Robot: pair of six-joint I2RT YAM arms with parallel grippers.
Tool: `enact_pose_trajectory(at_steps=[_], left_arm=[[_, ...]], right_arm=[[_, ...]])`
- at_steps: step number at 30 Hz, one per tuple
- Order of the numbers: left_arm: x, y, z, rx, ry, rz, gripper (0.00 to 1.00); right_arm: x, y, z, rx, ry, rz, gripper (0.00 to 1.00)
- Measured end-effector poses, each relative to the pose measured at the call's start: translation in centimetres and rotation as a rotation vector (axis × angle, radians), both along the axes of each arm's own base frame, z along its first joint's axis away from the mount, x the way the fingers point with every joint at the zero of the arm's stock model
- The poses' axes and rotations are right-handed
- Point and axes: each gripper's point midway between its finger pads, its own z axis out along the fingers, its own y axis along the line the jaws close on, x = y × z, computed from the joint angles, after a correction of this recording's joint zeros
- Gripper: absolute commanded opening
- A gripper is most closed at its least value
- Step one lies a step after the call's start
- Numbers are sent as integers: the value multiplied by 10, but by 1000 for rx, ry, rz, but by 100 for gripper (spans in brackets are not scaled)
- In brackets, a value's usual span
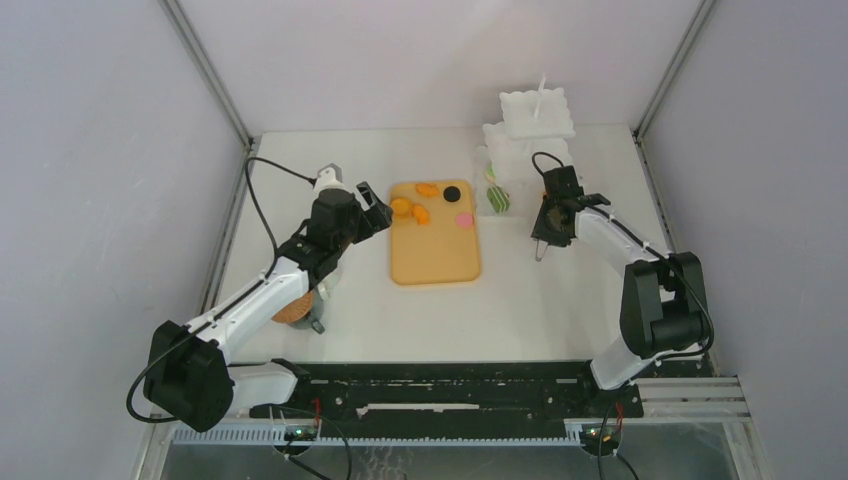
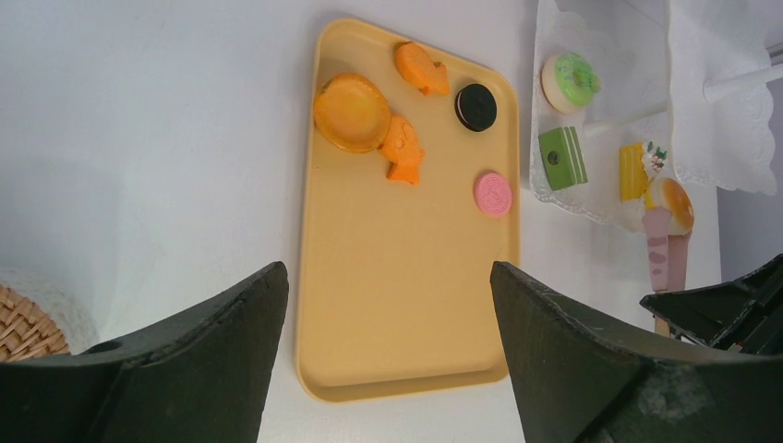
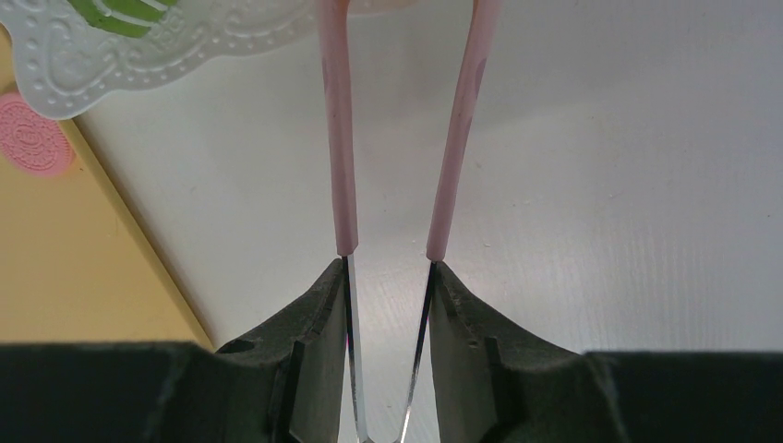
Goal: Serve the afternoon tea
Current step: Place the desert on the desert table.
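Tan and flat, the wooden board (image 1: 437, 250) is lying between your two arms in the top view; its far end is carrying the small orange toy tarts (image 1: 401, 207), a black round pastry (image 1: 452, 193) and a pink round pastry (image 1: 464, 219); just right of it a white lace-edged tiered stand (image 1: 535, 120) is standing, with a green striped cake piece (image 1: 498, 200) on its lowest level; your left gripper (image 1: 372, 212) is hanging at the board's left edge, and a round wicker coaster (image 1: 291, 310) is peeking out from under that arm; your right gripper (image 1: 548, 228) is hanging at the right front of the stand's lowest level.

Through the left wrist camera, you are seeing its dark fingers (image 2: 222, 351) standing wide apart, released and holding nothing, above the board's near half; a green-iced donut (image 2: 571, 80) and a yellow wedge (image 2: 632, 172) are sitting on the stand's lace plate beside the green piece; thin pink tongs (image 2: 657, 249) are reaching in from the right gripper, tips at an orange-topped pastry (image 2: 679, 203); whether they are pinching it, you cannot tell.

Through the right wrist camera, your right gripper is clenching the tongs by their bare metal shanks; the two pink arms are running side by side toward the lace plate; the pink round is lying on the board at far left.
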Motion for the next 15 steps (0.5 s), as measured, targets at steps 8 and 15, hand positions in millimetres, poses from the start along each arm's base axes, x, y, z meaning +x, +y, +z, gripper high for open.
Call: enact_pose_trajectory(at_steps=[8, 15], left_arm=[[0, 0, 0, 0, 0, 1, 85], [0, 0, 0, 0, 0, 1, 85]], right_arm=[[3, -9, 9, -3, -46, -29, 23], [11, -35, 20, -10, -95, -109, 23]])
